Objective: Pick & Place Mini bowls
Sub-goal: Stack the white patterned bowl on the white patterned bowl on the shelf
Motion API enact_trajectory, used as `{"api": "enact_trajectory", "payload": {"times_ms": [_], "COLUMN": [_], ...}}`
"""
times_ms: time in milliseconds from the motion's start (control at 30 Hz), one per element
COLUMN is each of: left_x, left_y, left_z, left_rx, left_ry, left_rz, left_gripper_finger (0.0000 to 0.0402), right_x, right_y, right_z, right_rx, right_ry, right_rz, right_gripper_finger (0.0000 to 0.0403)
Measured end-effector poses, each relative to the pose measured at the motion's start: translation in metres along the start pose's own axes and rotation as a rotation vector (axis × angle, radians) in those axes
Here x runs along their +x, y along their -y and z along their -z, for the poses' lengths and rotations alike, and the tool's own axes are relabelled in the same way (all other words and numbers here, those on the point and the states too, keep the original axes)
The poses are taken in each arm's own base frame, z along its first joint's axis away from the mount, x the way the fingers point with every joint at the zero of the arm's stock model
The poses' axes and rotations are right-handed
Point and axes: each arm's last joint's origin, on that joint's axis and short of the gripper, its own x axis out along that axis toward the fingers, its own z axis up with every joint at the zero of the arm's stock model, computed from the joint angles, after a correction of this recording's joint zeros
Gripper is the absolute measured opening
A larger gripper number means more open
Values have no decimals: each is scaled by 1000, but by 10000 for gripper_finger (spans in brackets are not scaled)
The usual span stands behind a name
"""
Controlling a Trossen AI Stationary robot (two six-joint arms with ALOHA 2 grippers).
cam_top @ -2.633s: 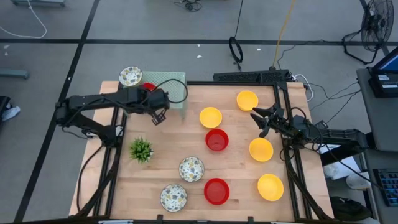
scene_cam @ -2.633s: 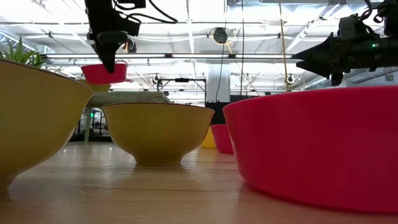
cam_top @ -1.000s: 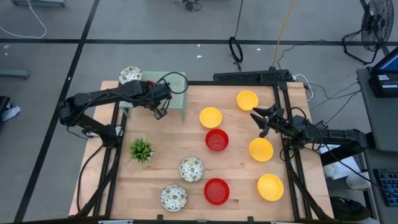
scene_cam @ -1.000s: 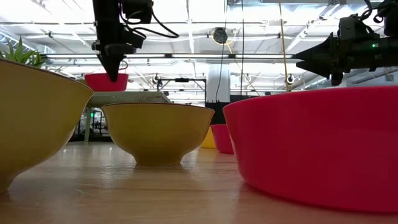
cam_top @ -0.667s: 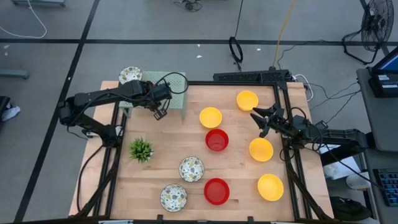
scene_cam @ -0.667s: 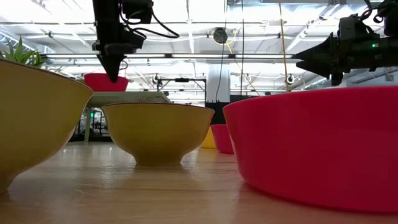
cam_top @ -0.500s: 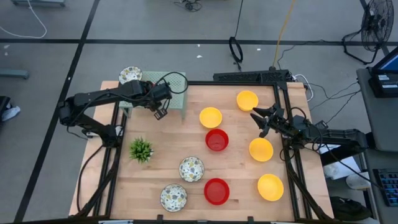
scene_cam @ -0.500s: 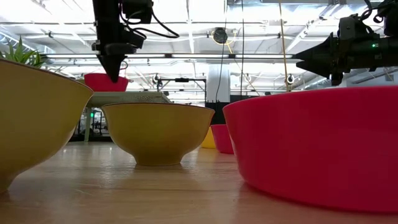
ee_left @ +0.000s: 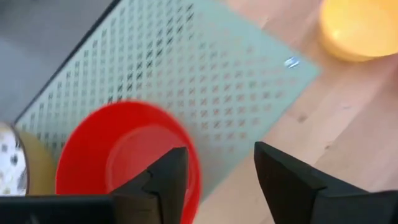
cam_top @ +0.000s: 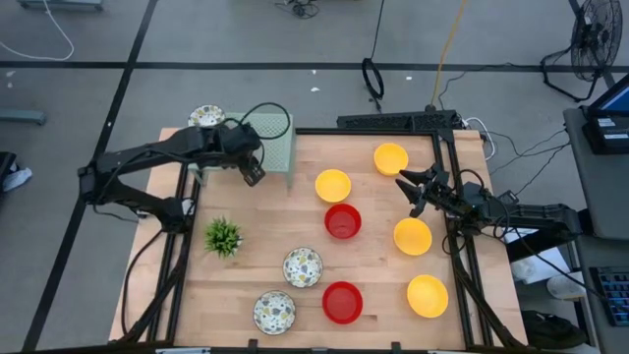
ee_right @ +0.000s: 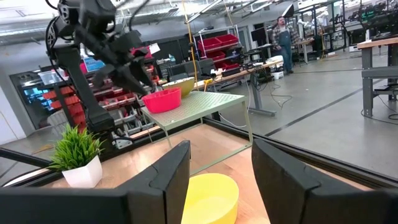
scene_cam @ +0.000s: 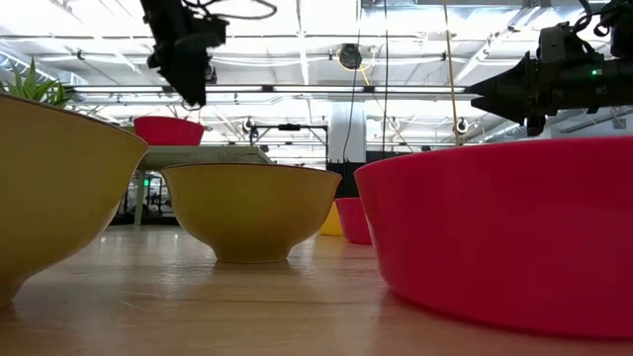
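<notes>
Left gripper (cam_top: pixel 252 175) of mine hangs over the front edge of the pale green perforated metal rack (cam_top: pixel 277 139) at the table's far left corner, its two dark fingers (ee_left: pixel 163 180) spread apart and gripping nothing. Directly beneath and just behind those fingers, a plain red mini bowl (ee_left: pixel 127 154) sits upright on the rack top, apart from both pads. Beside it at the rack's far left end a white speckled floral mini bowl (cam_top: pixel 206 118) lies on top.

On the light wooden table (cam_top: pixel 265 236), the small green plant in a white pot (cam_top: pixel 223 236) stands near the left edge. Two more white speckled bowls (cam_top: pixel 303 266) lie toward the near side, one behind the other. At centre I record a yellow bowl (cam_top: pixel 332 185), a red bowl (cam_top: pixel 342 221) just in front of it, and another red bowl (cam_top: pixel 342 301) at the near edge. Further right, three yellow bowls stand well apart: one at the far side (cam_top: pixel 390 157), one mid-table (cam_top: pixel 412 236), one near the front (cam_top: pixel 427 295).

Right gripper (cam_top: pixel 413 189) of mine hovers above the table between the far and middle yellow bowls, fingers (ee_right: pixel 166 174) parted and empty. A person (ee_right: pixel 283 36) stands far off in the room.
</notes>
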Motion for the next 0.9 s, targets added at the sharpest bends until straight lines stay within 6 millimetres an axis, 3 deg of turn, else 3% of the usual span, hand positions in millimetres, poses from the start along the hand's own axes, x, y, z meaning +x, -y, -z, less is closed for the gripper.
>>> {"api": "enact_trajectory", "payload": {"times_ms": [300, 500, 733, 900], "left_x": [-18, -24, -22, -30], "left_y": [38, 67, 87, 102], "left_z": [-8, -12, 1, 16], "left_rx": [357, 484, 509, 503], "left_ry": [236, 356, 267, 181], "left_rz": [111, 174, 253, 434], "left_gripper_finger": [194, 193, 193, 193], "right_x": [0, 0, 0, 0], "right_y": [0, 0, 0, 0], "right_z": [0, 0, 0, 0], "right_rx": [0, 0, 0, 0], "right_ry": [0, 0, 0, 0], "right_rz": [0, 0, 0, 0], "right_gripper_finger": [160, 162, 161, 161]}}
